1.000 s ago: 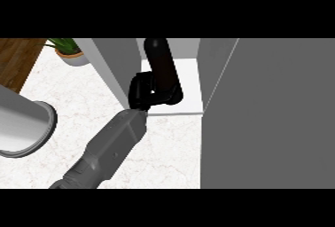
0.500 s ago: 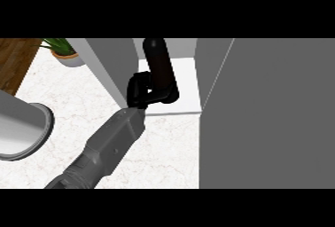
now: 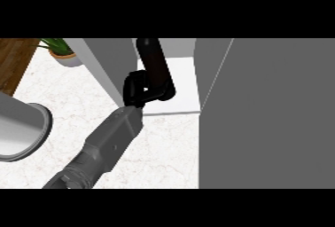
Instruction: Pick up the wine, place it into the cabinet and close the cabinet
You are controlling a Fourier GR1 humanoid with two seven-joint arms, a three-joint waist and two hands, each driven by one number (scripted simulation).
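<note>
So the wine [image 3: 154, 62] is a dark bottle standing up on the white floor of the cabinet [image 3: 180, 95], right at the open front, between the grey left wall [image 3: 108, 62] and the big grey door [image 3: 274, 115] that fills most of the right side of the view. The only hand showing is a black one [image 3: 141, 91] at the end of a grey forearm [image 3: 108, 144] that comes up diagonally from the lower left edge. Which arm it is I honestly can't tell from this angle (it enters on the left, but that's all I've got). Its fingers are curled round the lower part of the bottle, so it's holding the wine, with the bottle's neck sticking up past the hand toward the top of the view. The base of the bottle looks like it's on or just above the shelf; can't tell which. Off to the left on the marble counter [image 3: 72, 102] there's a grey round container [image 3: 20, 133], partly cut off, and a small potted plant [image 3: 62, 52] near the back beside a strip of wood surface [image 3: 14, 62].
</note>
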